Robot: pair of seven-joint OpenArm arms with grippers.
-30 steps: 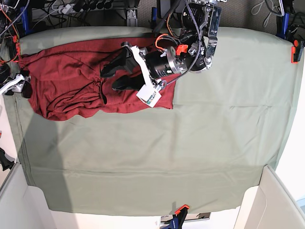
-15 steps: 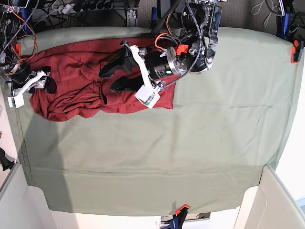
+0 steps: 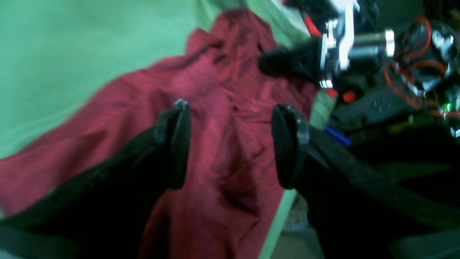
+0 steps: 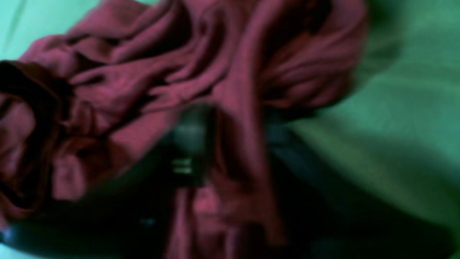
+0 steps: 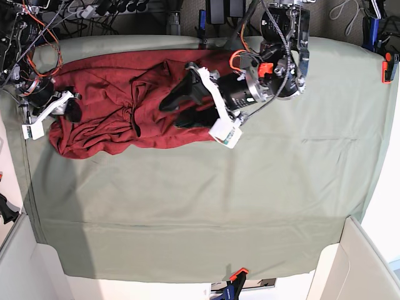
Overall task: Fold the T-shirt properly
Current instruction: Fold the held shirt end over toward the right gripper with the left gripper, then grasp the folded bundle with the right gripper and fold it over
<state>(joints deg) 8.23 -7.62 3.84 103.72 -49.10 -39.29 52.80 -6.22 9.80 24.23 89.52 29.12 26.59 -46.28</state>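
Observation:
The dark red T-shirt [image 5: 100, 119] lies crumpled on the far left part of the sage green table cover [image 5: 219, 206]. My left gripper [image 5: 170, 115] hovers over the shirt's right half, open; in the left wrist view its black fingers [image 3: 176, 144] stand wide apart above the T-shirt [image 3: 222, 108] with nothing between them. My right gripper [image 5: 70, 107] sits at the shirt's left edge. In the blurred right wrist view the right gripper [image 4: 231, 144] has a band of the T-shirt [image 4: 233, 72] pinched between its fingers.
Orange clamps hold the cover at the front edge [image 5: 237, 275] and the far right [image 5: 389, 65]. White bin walls stand at the near left [image 5: 19, 262] and near right [image 5: 362, 262] corners. Cables and arm bases crowd the back edge [image 5: 94, 9].
My right gripper moved in from the table's left edge onto the shirt's left side and closed on cloth. My left gripper shifted right, staying open, and the shirt's middle stayed bunched up.

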